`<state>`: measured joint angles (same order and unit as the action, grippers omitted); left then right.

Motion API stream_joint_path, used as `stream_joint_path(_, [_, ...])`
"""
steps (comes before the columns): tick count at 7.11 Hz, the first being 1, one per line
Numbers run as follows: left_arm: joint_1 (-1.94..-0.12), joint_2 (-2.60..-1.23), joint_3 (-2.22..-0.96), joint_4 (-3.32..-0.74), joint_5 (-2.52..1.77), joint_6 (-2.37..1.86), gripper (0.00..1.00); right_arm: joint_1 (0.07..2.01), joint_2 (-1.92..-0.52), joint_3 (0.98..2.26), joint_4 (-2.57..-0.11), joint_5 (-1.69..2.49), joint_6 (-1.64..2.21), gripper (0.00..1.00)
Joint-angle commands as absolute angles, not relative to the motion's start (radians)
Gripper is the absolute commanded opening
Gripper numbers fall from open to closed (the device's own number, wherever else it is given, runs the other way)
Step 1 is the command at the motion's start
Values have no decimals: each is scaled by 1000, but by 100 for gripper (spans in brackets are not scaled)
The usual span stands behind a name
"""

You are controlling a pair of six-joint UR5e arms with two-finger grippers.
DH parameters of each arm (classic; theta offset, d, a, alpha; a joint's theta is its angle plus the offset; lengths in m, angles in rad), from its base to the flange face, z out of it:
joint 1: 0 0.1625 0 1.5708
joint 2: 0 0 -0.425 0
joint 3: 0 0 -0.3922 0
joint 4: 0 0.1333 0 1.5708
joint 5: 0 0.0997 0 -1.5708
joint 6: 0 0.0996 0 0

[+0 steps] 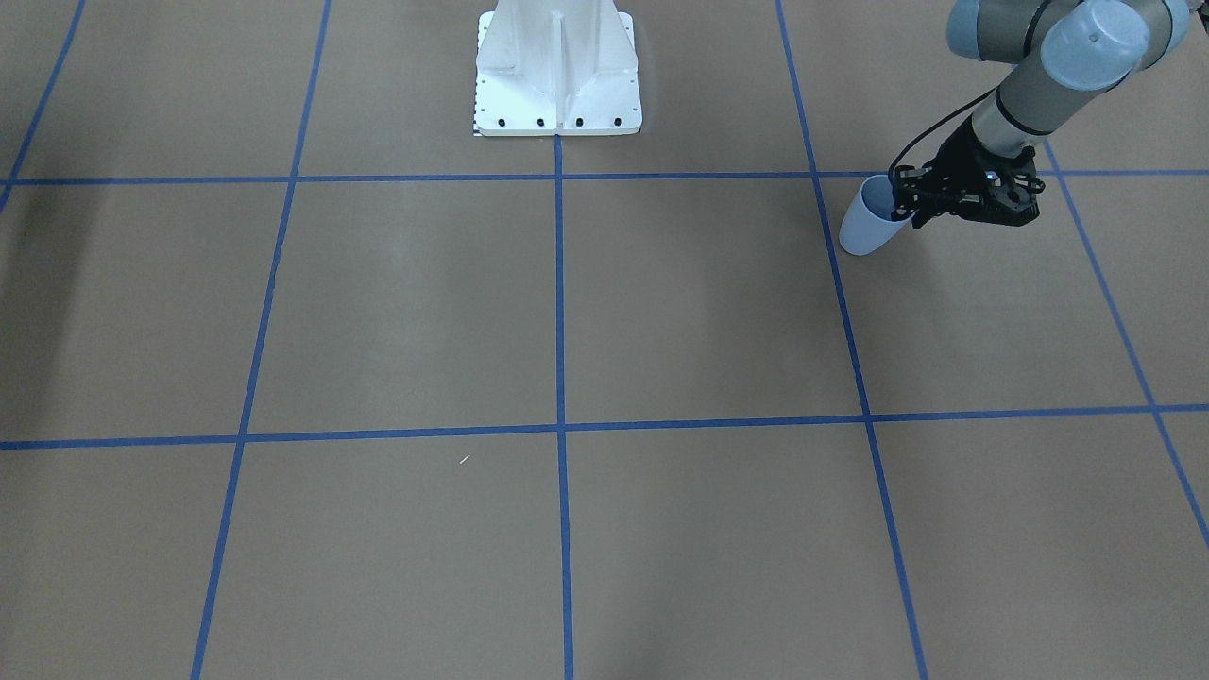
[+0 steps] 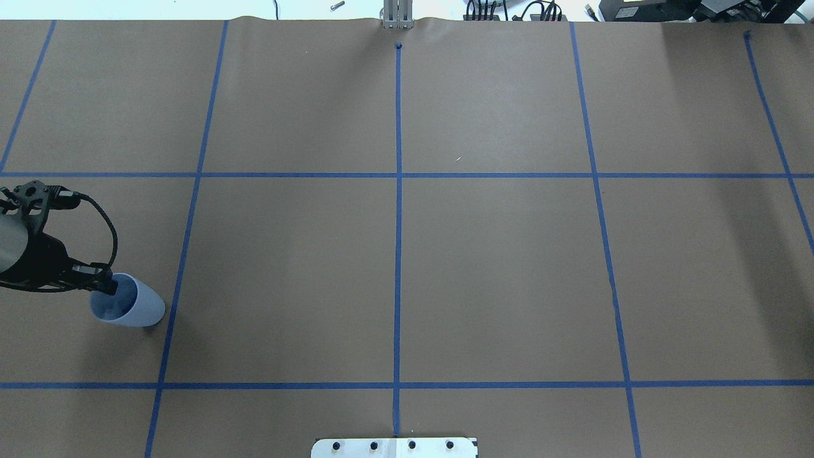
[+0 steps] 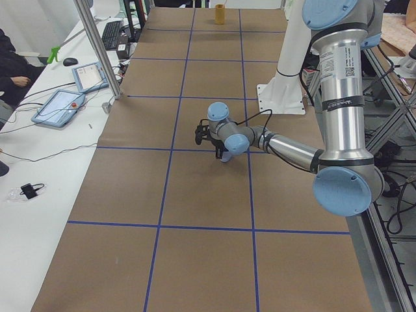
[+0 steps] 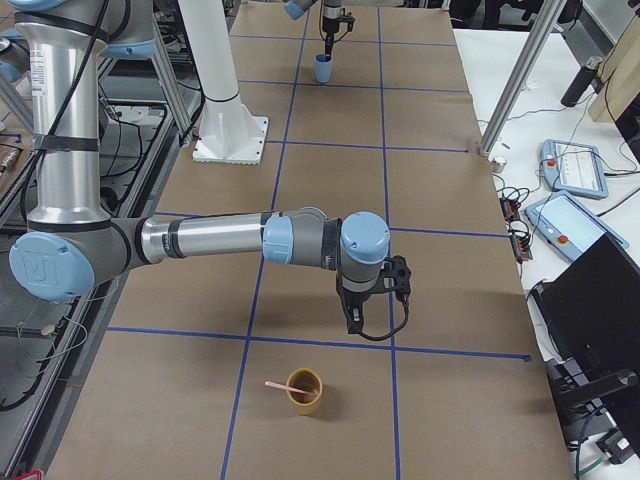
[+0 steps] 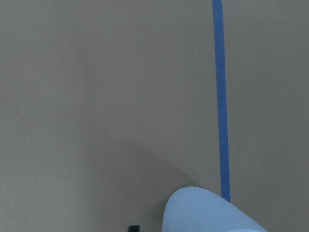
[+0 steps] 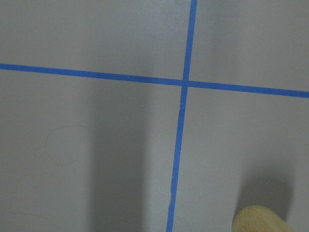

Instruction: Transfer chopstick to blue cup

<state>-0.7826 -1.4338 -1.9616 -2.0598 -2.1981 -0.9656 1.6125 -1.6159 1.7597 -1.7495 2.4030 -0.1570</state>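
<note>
The blue cup (image 2: 137, 305) stands on the brown table at my far left, also seen in the front view (image 1: 861, 227) and low in the left wrist view (image 5: 212, 212). My left gripper (image 2: 107, 285) is at its rim with one finger inside, closing on the cup wall. The chopstick (image 4: 282, 385), thin and pale pink, leans in a tan cup (image 4: 305, 392) at the table's right end. My right gripper (image 4: 353, 322) points down a short way beyond that tan cup; it is open. The tan cup's rim (image 6: 260, 220) shows in the right wrist view.
The robot's white base (image 1: 557, 76) stands at the table's middle edge. Blue tape lines (image 2: 397, 191) divide the brown paper into squares. Tablets and cables (image 4: 570, 165) lie on the white bench beside the table, and a person's sleeve (image 3: 10, 65) shows there.
</note>
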Motion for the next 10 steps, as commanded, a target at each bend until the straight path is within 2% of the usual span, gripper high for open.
stream_joint_path(1, [-794,-1445,-2026,-2024,-2279,-1006,0,1612,-1620,1764,-1749,2405,-160,100])
stream_joint_path(2, [-843,-1481,-2064,-1928,-2351,-1023,0,1612,-1624,1761,-1747,2393,-161,100])
stream_joint_path(3, [-879,-1622,-2071,-1773,-2352,-1028,0,1612,-1638,1758,-1744,2395,-161,100])
stream_joint_path(5, [-873,-2026,-2012,-1379,-2335,-1104,0,1612,-1641,1761,-1744,2396,-147,100])
stream_joint_path(6, [-853,-2177,-1918,-1321,-2279,-1159,0,1612,-1641,1766,-1744,2399,-150,100])
stream_joint_path(8, [-781,-2331,-1710,-1392,-2209,-1239,0,1612,-1644,1769,-1744,2407,-150,100])
stream_joint_path(10, [-775,-2417,-1509,-1573,-2186,-1331,0,1612,-1652,1775,-1743,2407,-158,100])
